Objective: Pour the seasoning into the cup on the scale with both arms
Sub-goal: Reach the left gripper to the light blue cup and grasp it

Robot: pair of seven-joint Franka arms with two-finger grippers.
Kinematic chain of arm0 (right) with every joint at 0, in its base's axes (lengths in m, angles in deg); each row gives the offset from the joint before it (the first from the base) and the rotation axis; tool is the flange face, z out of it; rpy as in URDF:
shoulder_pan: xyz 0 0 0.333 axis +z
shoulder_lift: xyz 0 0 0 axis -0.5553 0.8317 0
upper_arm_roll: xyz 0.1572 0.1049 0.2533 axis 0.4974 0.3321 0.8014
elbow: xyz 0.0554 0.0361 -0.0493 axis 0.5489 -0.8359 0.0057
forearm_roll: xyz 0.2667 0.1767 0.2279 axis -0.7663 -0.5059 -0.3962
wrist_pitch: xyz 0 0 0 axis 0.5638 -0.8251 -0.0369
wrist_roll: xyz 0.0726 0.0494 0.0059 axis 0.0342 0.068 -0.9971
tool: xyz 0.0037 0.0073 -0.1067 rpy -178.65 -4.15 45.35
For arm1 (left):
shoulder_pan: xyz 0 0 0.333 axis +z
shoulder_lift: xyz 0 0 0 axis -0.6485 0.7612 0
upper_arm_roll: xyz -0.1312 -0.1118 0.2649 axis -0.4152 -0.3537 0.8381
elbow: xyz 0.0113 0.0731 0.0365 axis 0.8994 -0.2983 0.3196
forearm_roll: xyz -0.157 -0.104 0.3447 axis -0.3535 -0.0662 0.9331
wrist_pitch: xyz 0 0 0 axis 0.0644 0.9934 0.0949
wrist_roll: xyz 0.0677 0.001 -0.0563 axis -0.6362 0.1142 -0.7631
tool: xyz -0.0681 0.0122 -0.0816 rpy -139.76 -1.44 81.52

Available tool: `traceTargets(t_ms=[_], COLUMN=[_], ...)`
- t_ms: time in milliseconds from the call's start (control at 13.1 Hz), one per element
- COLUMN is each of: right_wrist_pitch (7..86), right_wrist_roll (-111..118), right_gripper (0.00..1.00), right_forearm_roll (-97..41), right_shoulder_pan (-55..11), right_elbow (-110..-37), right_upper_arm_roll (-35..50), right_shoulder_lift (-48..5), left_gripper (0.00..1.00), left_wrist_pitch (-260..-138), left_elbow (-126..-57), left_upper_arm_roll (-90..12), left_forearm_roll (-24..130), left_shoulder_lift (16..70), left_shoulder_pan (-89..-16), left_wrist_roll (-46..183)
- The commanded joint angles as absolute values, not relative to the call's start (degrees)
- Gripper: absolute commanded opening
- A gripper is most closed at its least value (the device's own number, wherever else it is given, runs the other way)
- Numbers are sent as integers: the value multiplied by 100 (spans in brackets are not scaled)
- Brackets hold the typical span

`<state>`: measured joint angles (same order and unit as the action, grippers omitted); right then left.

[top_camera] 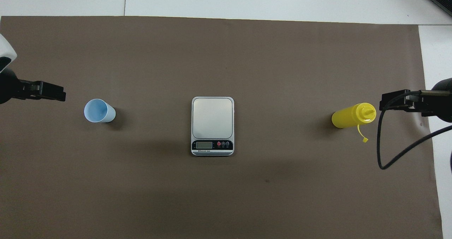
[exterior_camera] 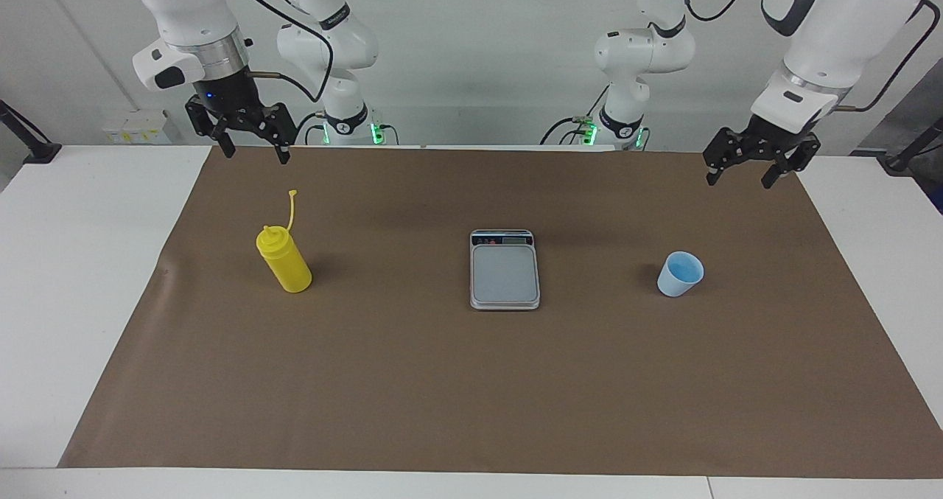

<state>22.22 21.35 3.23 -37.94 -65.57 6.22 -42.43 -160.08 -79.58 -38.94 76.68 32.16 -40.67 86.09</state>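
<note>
Nothing done yet: my left gripper (exterior_camera: pixel 751 177) & right gripper (exterior_camera: pixel 253 147) both wide open, empty; cup (exterior_camera: pixel 680 273) not on scale (exterior_camera: pixel 505 270), seasoning (exterior_camera: pixel 284 259) untouched

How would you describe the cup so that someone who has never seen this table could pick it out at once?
Start at the brown mat that covers most of the table, then find the scale at its middle. The cup stands upright on the mat toward the left arm's end, apart from the scale. It is the only light blue thing, small, tapered and open-topped, unlike the yellow bottle at the other end.
</note>
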Motion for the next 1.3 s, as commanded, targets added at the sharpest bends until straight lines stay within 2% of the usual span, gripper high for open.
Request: traceTargets(t_ms=[0,306,612,994,1224], right_wrist_pitch=[2323,2297,2305,2305,2314], right_wrist_roll=[2114,2114,2123,2114,2123], right_gripper=[100,100,100,100,100], right_forearm_roll=[214,214,214,214,214], right_shoulder_pan=[-3865,-3865,-3874,-3874,-3865], right_elbow=[-6754,-6763,-6763,-6772,-6780], right_upper_arm_roll=[670,670,670,670,670], right_shoulder_lift=[-4394,-4394,-4403,-4403,-4403], left_gripper=[100,100,100,100,100], left_wrist_pitch=[-16765,-17389,-18163,-18770,-18806], left_elbow=[-8496,-8671,-9638,-10323,-10404], left_upper_arm_roll=[-3930,-3930,-3939,-3947,-3947], left_forearm_roll=[7738,7738,7703,7658,7658], left_shoulder_lift=[3357,3858,3692,3693,3683], left_shoulder_pan=[-3868,-3815,-3797,-3771,-3771], left_wrist_roll=[8633,8327,7701,7402,7402])
